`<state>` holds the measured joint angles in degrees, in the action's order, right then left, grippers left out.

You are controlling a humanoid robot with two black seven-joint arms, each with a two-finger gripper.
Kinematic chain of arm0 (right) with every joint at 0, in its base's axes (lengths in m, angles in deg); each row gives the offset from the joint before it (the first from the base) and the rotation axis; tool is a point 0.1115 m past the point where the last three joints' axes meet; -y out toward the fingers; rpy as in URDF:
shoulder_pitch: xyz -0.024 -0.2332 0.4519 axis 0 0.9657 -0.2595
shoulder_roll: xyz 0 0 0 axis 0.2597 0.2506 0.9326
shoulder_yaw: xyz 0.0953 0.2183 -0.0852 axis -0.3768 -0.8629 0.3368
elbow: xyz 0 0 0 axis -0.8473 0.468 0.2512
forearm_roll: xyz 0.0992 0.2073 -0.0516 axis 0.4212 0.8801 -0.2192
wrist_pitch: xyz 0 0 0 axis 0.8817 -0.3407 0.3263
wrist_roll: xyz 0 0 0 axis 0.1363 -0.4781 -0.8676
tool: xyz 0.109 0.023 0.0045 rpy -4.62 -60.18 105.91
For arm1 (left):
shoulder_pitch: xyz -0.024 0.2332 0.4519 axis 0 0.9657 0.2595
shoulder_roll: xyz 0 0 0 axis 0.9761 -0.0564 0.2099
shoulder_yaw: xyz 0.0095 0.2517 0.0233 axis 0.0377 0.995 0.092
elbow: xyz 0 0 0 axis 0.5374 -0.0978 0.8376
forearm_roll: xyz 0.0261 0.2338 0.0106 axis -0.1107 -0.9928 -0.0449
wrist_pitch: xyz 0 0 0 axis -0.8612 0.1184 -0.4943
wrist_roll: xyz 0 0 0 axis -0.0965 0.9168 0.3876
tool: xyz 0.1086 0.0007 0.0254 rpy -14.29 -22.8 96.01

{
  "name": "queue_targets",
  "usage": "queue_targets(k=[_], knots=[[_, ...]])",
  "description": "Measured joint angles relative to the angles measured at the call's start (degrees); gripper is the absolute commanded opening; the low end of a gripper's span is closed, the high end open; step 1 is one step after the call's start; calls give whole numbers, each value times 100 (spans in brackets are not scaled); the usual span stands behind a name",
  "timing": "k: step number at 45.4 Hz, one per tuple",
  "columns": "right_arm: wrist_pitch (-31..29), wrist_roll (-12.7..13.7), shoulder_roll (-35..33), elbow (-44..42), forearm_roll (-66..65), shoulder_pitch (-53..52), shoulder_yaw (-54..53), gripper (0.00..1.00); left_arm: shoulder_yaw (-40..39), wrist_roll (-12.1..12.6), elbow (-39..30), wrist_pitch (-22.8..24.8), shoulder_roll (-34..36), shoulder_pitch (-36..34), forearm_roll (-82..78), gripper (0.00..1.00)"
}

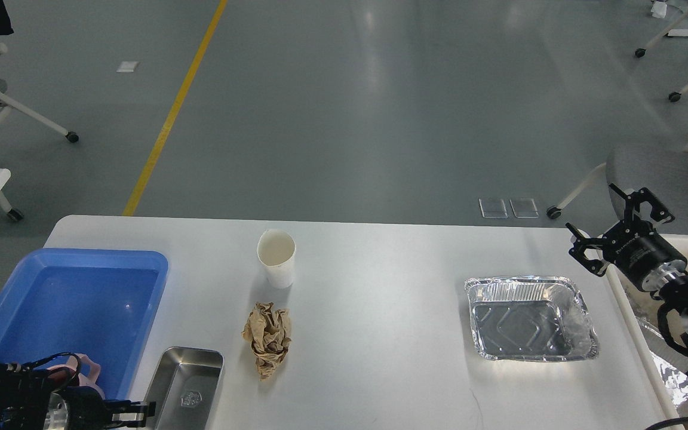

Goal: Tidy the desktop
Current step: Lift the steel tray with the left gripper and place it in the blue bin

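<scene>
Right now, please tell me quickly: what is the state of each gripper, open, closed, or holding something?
Left gripper: low at the frame's bottom edge, dark; open or closed cannot be told.
Right gripper: open, fingers spread, holding nothing.

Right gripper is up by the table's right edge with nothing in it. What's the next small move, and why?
Probably keep the right gripper still while the left gripper lifts the metal tin. The right gripper's fingers are spread and empty, and the foil tray lies flat and empty just left of it, beside the cream bin. The crumpled brown paper and paper cup lie farther left.
</scene>
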<state>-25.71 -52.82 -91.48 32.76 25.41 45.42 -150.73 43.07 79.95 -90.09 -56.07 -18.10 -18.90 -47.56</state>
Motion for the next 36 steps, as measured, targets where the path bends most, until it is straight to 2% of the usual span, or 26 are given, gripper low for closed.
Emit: queue_targets(k=[7,18,30,36], knots=[[0,0,2,1,-1,0,0,100,-386,-140,-355,108,602,-85,3,0],[0,4,25,1,-9,-9,8,100,-1004,-393,-490,486,1006,-387,147,0],[0,8,29,1,-10,-27,9,100,-1083,-1114,-495,1127,1596,-1711,1155,0],[0,8,41,1,-9,-29,9,100,-1082,-1246,-422,1248,1796,-2330,1767,0]])
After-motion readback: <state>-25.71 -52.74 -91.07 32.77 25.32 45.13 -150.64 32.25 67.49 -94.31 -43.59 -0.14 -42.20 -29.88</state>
